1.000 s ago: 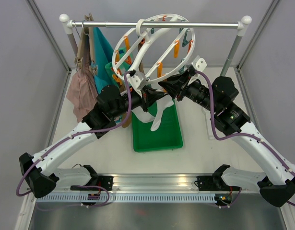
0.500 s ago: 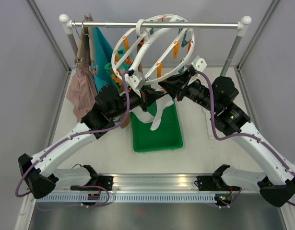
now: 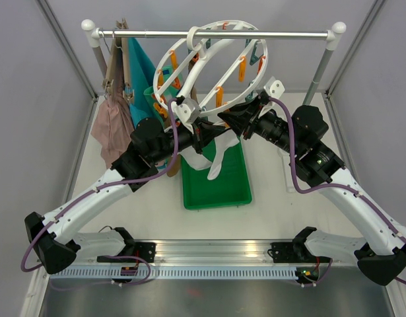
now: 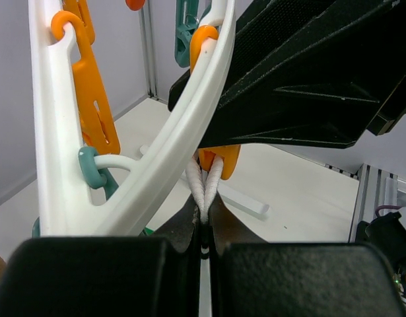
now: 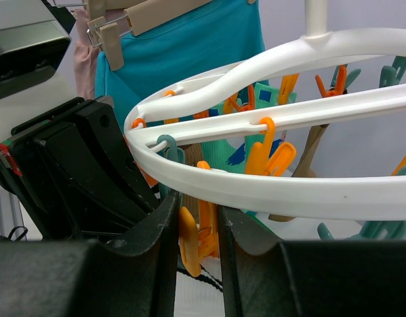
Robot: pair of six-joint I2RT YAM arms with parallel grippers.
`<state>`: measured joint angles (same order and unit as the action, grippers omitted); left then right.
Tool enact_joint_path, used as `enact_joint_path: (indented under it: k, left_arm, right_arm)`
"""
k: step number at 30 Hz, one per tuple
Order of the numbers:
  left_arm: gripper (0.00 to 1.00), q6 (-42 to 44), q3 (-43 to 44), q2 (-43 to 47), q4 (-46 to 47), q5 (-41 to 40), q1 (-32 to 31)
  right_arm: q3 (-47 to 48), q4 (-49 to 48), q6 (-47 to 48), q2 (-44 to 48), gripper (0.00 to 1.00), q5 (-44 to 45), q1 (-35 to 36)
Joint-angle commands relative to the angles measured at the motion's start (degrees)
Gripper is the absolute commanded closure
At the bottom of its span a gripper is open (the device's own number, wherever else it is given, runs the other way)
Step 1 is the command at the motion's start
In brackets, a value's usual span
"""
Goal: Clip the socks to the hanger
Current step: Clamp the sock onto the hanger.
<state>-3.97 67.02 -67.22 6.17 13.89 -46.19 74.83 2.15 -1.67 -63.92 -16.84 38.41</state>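
Note:
The hanger, a white ring with orange and teal pegs, hangs tilted from the rail. My left gripper is shut on the folded cuff of a white sock, holding it up into an orange peg under the ring's rim. My right gripper is shut on that orange peg, one finger on each side of it. The rest of the white sock dangles over the tray. A mint-teal sock and a brown sock hang from pegs further round the ring.
A green tray lies on the table under the sock. The metal rail spans the back on two posts. A large teal garment and a pink-beige garment hang on tan hangers at the left.

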Motion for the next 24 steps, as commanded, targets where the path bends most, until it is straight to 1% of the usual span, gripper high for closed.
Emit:
enact_joint_path:
  k: [1,2,3,5,6,8,9,12,14,15,17,18,21,24]
  left_arm:
    - [0.98,0.4,2.2,1.3,3.0,0.7,0.2]
    - [0.98,0.4,2.2,1.3,3.0,0.7,0.2]
    - [0.98,0.4,2.2,1.3,3.0,0.9,0.2]
    - [0.98,0.3,2.2,1.3,2.9,0.8,0.2]
    - [0.98,0.3,2.2,1.3,2.9,0.8,0.2]
    - [0.98,0.3,2.3,1.3,2.9,0.8,0.2]
    - [0.98,0.3,2.3,1.3,2.9,0.8,0.2]
    - [0.98,0.3,2.3,1.3,2.8,0.8,0.3]
    - [0.98,0.4,2.3,1.3,2.5,0.9,0.2]
    - [0.98,0.4,2.3,1.3,2.5,0.9,0.2]
    - [0.97,0.4,2.2,1.3,2.4,0.8,0.2]
    - [0.97,0.4,2.2,1.3,2.3,0.7,0.2]
    - [0.91,0.3,2.2,1.4,2.1,0.6,0.2]
    - [0.81,0.2,2.1,1.6,1.7,0.8,0.2]
  right_arm:
    - [-0.3,0.1,0.1,0.7,0.92,-2.0,0.5]
    - [-0.4,0.1,0.0,0.7,0.88,-1.9,0.5]
    - [-0.5,-0.1,-0.1,0.9,0.79,-1.7,0.6]
    - [-0.6,-0.3,-0.2,1.1,0.73,-1.5,0.5]
    - [-0.6,-0.4,-0.3,1.2,0.66,-1.5,0.5]
    - [-0.6,-0.4,-0.4,1.2,0.57,-1.4,0.6]
    - [-0.6,-0.5,-0.4,1.2,0.5,-1.4,0.6]
    - [-0.5,-0.4,-0.9,1.4,0.38,-1.2,0.5]
    - [-0.3,-0.2,-1.3,1.7,0.35,-0.9,0.6]
    - [-0.1,0.0,-1.7,1.9,0.32,-0.7,0.6]
    - [0.8,1.2,-2.5,2.2,0.29,0.9,0.5]
    - [1.0,2.3,-2.9,2.3,0.26,1.6,0.5]
    - [1.2,4.5,-4.7,3.7,0.23,4.9,0.5]
    - [0.8,7.4,-6.3,5.9,0.21,9.6,0.5]
